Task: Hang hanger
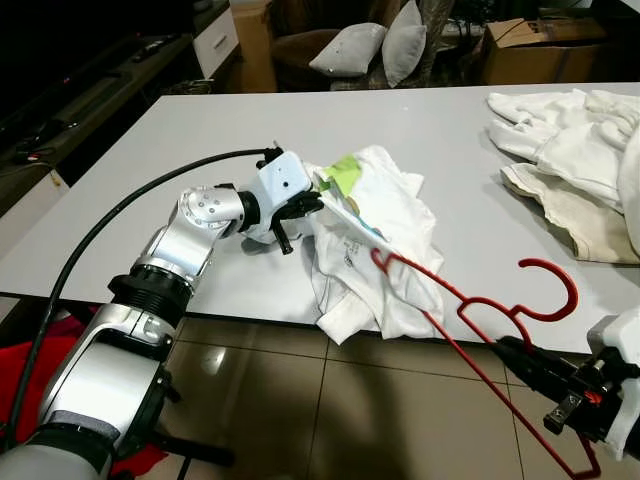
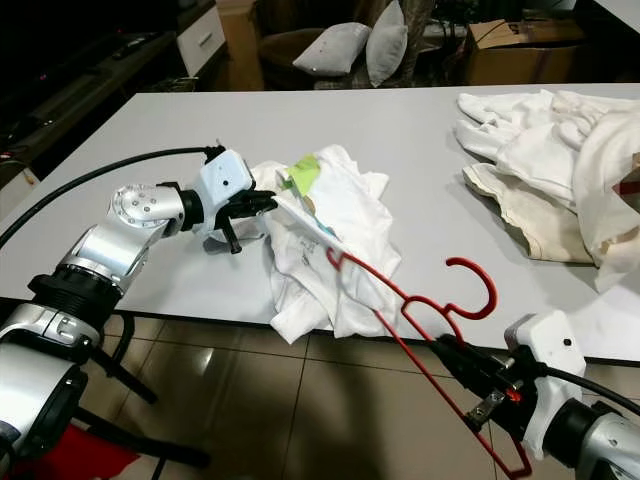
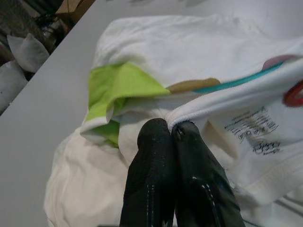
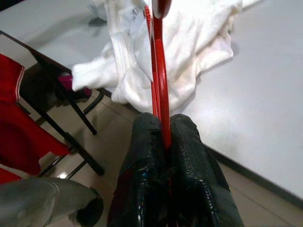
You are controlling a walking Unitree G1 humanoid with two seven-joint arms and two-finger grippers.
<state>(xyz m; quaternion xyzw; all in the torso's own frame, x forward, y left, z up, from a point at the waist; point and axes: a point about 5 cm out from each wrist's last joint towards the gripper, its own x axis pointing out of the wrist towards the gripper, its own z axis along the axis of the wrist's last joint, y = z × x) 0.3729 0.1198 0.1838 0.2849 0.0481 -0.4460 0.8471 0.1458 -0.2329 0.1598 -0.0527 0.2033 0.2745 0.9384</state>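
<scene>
Hanger (image 1: 470, 310) clamped by right gripper (image 4: 161, 137), left gripper (image 3: 170, 130) pinching shirt (image 1: 385, 215) on grey table (image 1: 180, 150) over tiled floor (image 1: 300, 400)

A: Even indoor light; the pale grey matte tabletop (image 1: 450, 140) is bright, the far left room dark.

B: Glossy brown floor tiles (image 1: 300, 400) show glare; close black fingertips (image 3: 154, 142) look soft.

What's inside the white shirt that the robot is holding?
One end of the red hanger pokes into the white shirt, held by the right gripper. The left gripper pinches the shirt's edge. How far in the hanger reaches is hidden by cloth.
</scene>
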